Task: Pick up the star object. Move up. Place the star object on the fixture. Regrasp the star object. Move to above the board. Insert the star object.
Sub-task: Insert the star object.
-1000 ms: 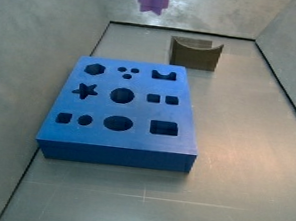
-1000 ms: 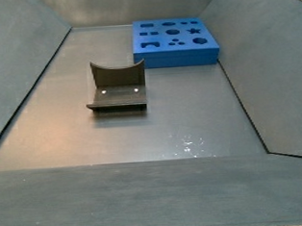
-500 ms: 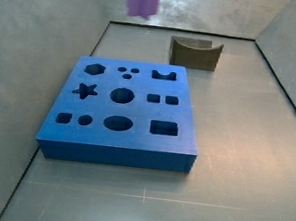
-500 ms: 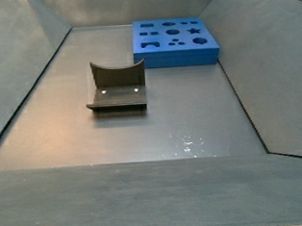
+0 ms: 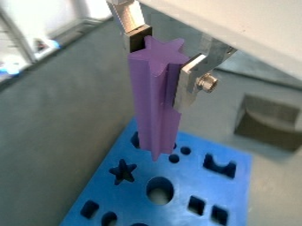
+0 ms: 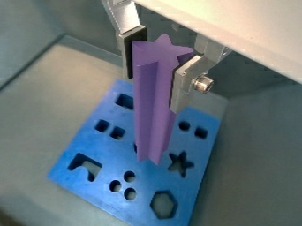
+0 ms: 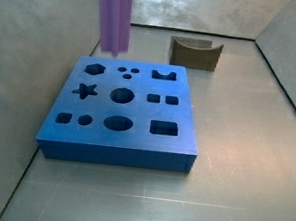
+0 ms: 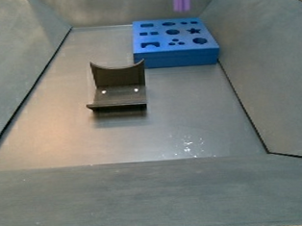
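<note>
**One prism held upright over the board**

One star object point(image 5: 154, 97) hangs vertical in the pincer point(image 5: 163, 55), whose silver fingers point(image 6: 183, 78) clamp its upper end in both wrist views, so the long free lower part can go into a hole. It sits over the blue board point(image 7: 120, 117), near the far edge in a side view, not yet above the star cut-out point(image 7: 86, 90). The fixture point(image 8: 116, 86) stands empty, well apart; insertion looks next.

Dim, even light; wrist views fairly sharp.
</note>
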Available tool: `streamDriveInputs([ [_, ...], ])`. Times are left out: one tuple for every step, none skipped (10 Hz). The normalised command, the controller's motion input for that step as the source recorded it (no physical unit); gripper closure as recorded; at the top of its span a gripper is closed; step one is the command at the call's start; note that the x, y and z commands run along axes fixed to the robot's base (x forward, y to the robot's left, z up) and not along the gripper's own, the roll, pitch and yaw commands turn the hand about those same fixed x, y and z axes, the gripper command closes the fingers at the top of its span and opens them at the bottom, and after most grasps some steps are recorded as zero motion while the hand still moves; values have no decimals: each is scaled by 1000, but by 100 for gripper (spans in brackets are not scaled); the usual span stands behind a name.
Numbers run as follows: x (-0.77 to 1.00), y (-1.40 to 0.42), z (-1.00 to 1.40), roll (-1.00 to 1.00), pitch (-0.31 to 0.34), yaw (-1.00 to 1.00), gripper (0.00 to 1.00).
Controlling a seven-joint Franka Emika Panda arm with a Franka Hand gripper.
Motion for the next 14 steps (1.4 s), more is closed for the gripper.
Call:
streamDriveInputs([
  [-149, 34, -1000, -29, -17, -997, 100],
  [-74, 0, -794, -34, -149, -1000, 100],
  [-71, -51, -560, -97, -211, -966, 100],
  [-94, -97, -414, -177, -181, -874, 100],
  [-100, -157, -197, -359, -83, -634, 100],
  [-351, -206, 0, -500, -159, -351, 100],
  [-469, -83, 171, -500, -259, -151, 100],
  [-669, -29, 43, -500, -244, -51, 100],
  [-811, 0, 0, -467, -234, 0, 100],
  [-846, -23, -137, -106, -249, 0, 100],
  [-526, -46, -83, 27, -151, 0, 100],
  [-174, 0, -3, 64, -9, 0, 100],
  [-157, 0, -74, 390, 0, 240, 100],
  [-240, -80, -166, 420, 0, 643, 100],
])
